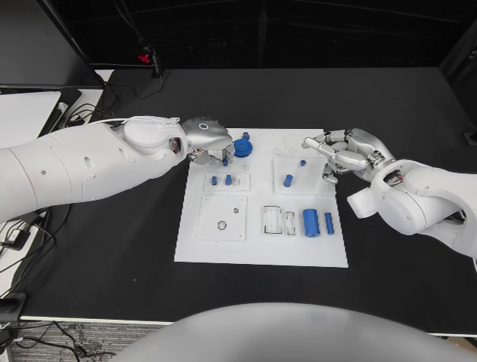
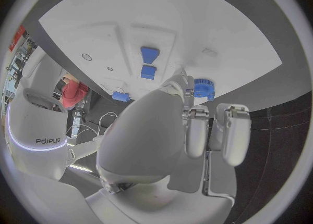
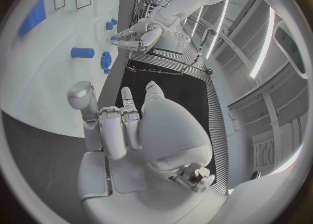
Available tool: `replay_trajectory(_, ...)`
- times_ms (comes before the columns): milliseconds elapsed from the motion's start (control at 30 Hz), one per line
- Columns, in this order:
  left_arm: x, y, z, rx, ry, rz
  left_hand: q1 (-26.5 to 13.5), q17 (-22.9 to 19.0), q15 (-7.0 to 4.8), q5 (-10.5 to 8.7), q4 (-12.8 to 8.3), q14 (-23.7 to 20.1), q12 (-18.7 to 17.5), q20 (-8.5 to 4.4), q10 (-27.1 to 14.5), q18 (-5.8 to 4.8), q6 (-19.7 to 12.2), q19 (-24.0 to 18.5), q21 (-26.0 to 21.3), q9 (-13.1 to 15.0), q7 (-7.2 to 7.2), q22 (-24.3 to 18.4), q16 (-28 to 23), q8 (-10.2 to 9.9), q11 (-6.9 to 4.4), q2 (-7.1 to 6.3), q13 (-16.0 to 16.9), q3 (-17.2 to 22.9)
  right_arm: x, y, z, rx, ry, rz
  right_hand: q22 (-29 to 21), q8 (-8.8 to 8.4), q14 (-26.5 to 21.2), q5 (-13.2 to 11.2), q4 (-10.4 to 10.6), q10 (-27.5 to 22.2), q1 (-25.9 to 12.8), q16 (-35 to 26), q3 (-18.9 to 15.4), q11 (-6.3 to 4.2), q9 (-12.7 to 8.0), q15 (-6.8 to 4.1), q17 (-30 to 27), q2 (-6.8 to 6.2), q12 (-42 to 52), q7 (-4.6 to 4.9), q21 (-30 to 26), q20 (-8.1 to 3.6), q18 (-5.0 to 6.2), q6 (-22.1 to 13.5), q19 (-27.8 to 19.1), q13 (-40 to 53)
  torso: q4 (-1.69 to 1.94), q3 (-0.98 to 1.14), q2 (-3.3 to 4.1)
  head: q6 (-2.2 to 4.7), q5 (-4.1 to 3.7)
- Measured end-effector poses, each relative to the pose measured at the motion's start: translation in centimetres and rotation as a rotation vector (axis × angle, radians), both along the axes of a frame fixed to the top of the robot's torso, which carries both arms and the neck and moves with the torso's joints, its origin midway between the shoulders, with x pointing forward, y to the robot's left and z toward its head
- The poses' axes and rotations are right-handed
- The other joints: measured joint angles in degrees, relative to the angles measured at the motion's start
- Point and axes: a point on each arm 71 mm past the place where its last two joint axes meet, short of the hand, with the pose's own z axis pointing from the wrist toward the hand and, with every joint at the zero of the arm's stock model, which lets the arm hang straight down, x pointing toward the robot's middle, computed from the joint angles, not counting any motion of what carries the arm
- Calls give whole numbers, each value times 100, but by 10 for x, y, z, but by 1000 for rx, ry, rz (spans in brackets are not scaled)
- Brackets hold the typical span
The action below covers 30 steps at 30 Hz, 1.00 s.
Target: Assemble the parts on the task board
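Left hand point(image 1: 206, 142) hovered, fingers curled around a small blue part, just beside the blue gear point(image 1: 242, 145) at the task board's point(image 1: 195, 249) far edge, right hand point(image 1: 346, 153) unladen — a careless reach could've knocked it askew.

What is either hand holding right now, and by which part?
The left hand holds a small blue part between its fingertips by the blue gear, and the right hand has nothing in its fingers.

The robot has two fat, smooth white arms with small dark screw dots, and each ends in a shiny silver hand, the left hand point(image 1: 203, 139) and the right hand point(image 1: 346, 153), with rounded grey fingers point(image 2: 233, 130).
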Motion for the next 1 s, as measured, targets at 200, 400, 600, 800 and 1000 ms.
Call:
replay_trajectory(200,0,0,0,0,0,0,-26,0,0,0,0,0,0,0,18,0,0,0,0,1,0,0,0,0,18,-22,0,0,0,0,0,0,0,0,0,0,0,0,0,0,0,0,0,0,0,0,0,0,1,0,0,0,0,0,0,0,1,0,0,0,10)
replay_trajectory(400,0,0,0,1,1,0,-41,0,0,0,-3,0,0,0,18,0,-1,0,0,4,0,0,0,0,18,-18,0,3,0,0,0,0,0,0,0,0,0,0,0,0,0,0,0,0,0,0,0,0,4,0,0,0,0,0,0,0,2,-1,1,0,12)
replay_trajectory(600,0,-1,0,3,5,0,-42,0,0,0,-16,0,-22,0,18,-1,-1,0,0,6,1,0,0,-1,18,-18,1,15,0,0,0,0,0,0,0,0,0,0,0,0,0,0,0,0,0,0,0,0,4,0,0,0,0,0,0,0,2,-1,2,0,15)
replay_trajectory(800,0,-1,-1,5,8,-1,-42,0,0,0,-16,0,-23,0,29,0,-9,0,0,6,9,0,0,-1,29,-18,0,15,0,0,0,0,0,0,0,0,0,0,0,0,0,0,0,0,0,0,0,0,5,0,0,0,0,0,0,0,2,-1,2,0,18)
replay_trajectory(1000,-1,-2,-3,11,19,-6,-50,-1,0,-11,-16,0,-48,0,39,0,-10,0,0,5,10,0,0,-9,39,-26,1,15,0,0,0,0,0,0,0,0,0,0,0,0,0,0,0,0,1,0,0,0,-8,0,0,0,0,0,0,0,2,-1,2,0,21)
